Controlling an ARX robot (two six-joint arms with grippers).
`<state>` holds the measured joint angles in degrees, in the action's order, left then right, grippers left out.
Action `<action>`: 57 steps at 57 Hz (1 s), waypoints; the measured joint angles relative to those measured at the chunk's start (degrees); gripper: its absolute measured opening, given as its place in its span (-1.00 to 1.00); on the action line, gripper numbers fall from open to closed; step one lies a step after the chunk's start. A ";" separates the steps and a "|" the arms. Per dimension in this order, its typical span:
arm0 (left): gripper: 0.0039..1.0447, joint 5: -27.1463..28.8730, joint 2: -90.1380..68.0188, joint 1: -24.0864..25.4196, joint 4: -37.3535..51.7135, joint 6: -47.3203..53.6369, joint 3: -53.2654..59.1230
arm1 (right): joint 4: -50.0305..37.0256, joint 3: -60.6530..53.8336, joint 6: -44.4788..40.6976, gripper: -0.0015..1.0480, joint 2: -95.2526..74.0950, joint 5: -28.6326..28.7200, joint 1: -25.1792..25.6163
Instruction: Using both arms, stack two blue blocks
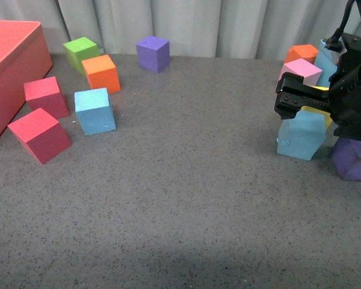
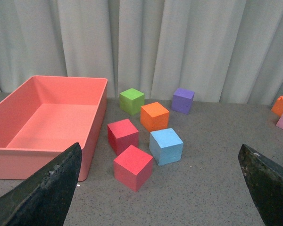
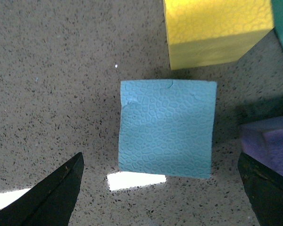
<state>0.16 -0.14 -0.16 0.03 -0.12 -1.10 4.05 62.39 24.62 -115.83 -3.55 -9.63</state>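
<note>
Blue foam cubes are the ones to look for. The first blue block [image 1: 301,135] sits on the grey table [image 1: 186,211] on the right side, right under the right arm [image 1: 349,90]. It has a small nick at one edge. The right fingers [image 3: 52,197] are spread wide open, one on each side of this block, and they hold nothing. A yellow cube [image 3: 212,30] is just beside the block. A dark purple cube [image 3: 273,146] is close on another side. A pink cube [image 1: 302,69] sits behind them.

The second blue block [image 1: 95,111] is well apart from the first, on the left side of the table. Two red cubes [image 1: 41,133] lie near it, and an orange cube [image 1: 101,73] is just behind it. A green cube [image 1: 80,52] is farther back. A big red bin [image 1: 12,66] stands at the far left. The left fingers [image 2: 42,188] are wide open too and hold nothing.
</note>
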 joint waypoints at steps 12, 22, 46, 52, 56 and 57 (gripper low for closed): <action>0.88 -0.02 0.00 0.00 0.00 0.00 0.00 | 1.16 2.16 -0.02 0.81 -3.48 -0.52 -0.13; 0.88 -0.02 0.00 0.00 0.00 0.00 0.00 | 0.96 4.15 -0.24 0.81 -6.43 -0.90 -0.50; 0.88 -0.02 0.00 0.00 0.00 0.00 0.00 | 3.10 7.39 -0.90 -0.10 -9.90 -2.51 -1.05; 0.88 -0.02 0.00 0.00 0.00 0.00 0.00 | 2.43 7.32 -1.05 -0.16 -9.27 -2.19 -2.23; 0.88 -0.02 0.00 0.00 0.00 0.00 0.00 | 2.23 7.32 -1.36 -0.18 -8.61 -1.68 -3.13; 0.88 -0.02 0.00 0.00 0.00 0.00 0.00 | 2.14 7.32 -1.36 -0.19 -8.35 -1.16 -3.56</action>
<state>0.14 -0.14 -0.16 0.03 -0.12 -1.10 6.20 69.71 23.27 -124.18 -4.71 -13.19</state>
